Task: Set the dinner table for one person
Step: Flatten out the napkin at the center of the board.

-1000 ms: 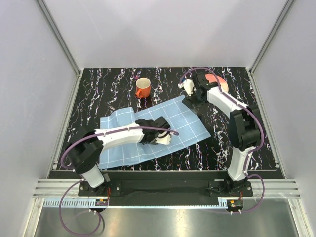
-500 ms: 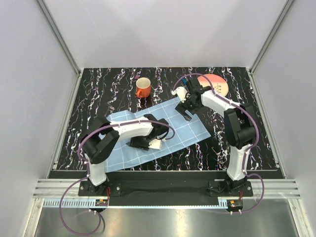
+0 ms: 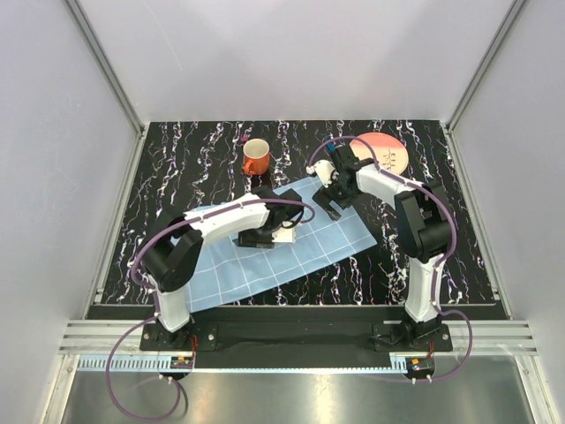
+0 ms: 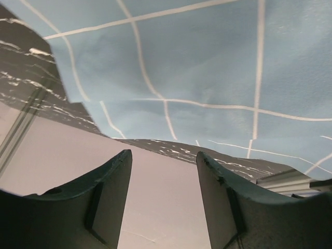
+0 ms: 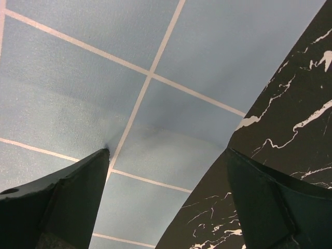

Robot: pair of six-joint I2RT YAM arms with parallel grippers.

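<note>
A light-blue checked cloth mat (image 3: 327, 234) lies slanted on the black marble-streaked dinner table (image 3: 177, 168). My left gripper (image 3: 250, 238) hovers low over the middle of the mat, open and empty. In the left wrist view it (image 4: 163, 155) points past the mat (image 4: 207, 62) toward the table edge. My right gripper (image 3: 331, 206) is open at the mat's far right corner. In the right wrist view it (image 5: 166, 153) straddles the mat's edge (image 5: 104, 78), with one fingertip (image 5: 98, 161) on the cloth and the other over bare table (image 5: 290, 129).
An orange mug (image 3: 255, 157) stands behind the mat at centre back. A pink plate (image 3: 381, 152) lies at the back right, behind my right arm. A small purple item (image 3: 241, 139) lies behind the mug. Grey walls and a metal frame enclose the table.
My left gripper has swung from the mat's right-centre back toward its middle. My right gripper has come down lower at the mat's far right corner.
</note>
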